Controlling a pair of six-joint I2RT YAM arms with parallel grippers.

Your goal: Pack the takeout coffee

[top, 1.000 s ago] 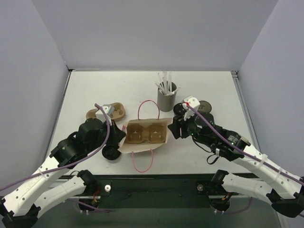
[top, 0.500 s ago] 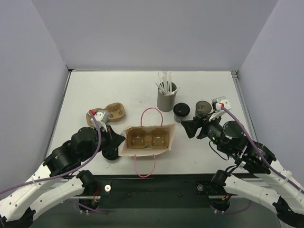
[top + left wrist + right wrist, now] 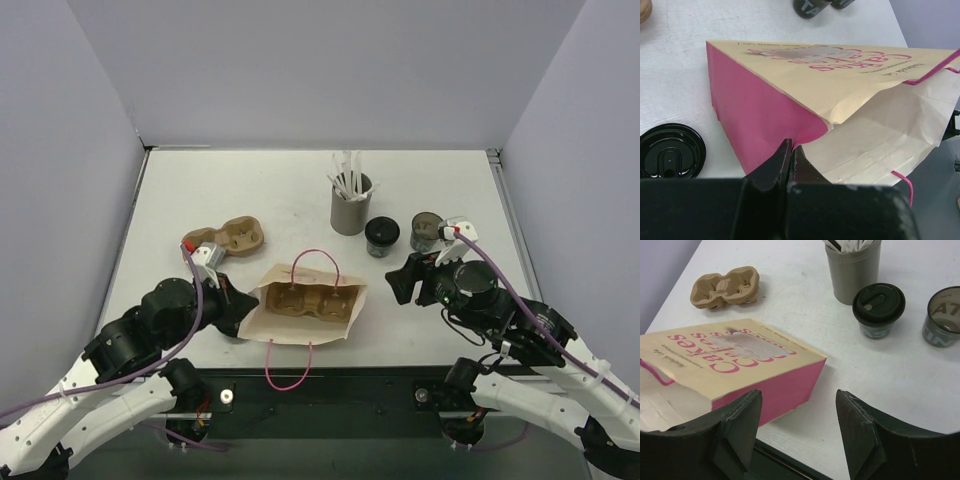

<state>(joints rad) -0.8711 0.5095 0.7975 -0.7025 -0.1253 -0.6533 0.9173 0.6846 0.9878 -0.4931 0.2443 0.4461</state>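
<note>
Top external view, item by item.

1. Takeout coffee (image 3: 382, 237): lidded dark cup, upright on the table, just right of the straw holder (image 3: 351, 205) and well outside the bag. Not packed.
2. Open cup (image 3: 427, 231): no lid, standing just right of the coffee.
3. Paper bag (image 3: 305, 300): centre of the table, standing on its base with its open mouth up, pink handles trailing. From above I seem to see a two-cup tray in its mouth, but I can't confirm it.
4. Spare cardboard carrier (image 3: 225, 238): on the table, behind and left of the bag.
5. Loose black lid (image 3: 671, 151): flat on the table beside the bag's pink side.
6. Left gripper (image 3: 791, 147): fingers pressed together on the bag's mouth edge at the pink fold, pinching it.
7. Right gripper (image 3: 797, 410): fingers spread wide, holding nothing, hovering to the right of the bag's open mouth with the coffee ahead of it.

Status, my estimate: early. I have the bag in hand, but the coffee is not yet lifted. Left to do: grasp the coffee, set it inside the bag, release.
</note>
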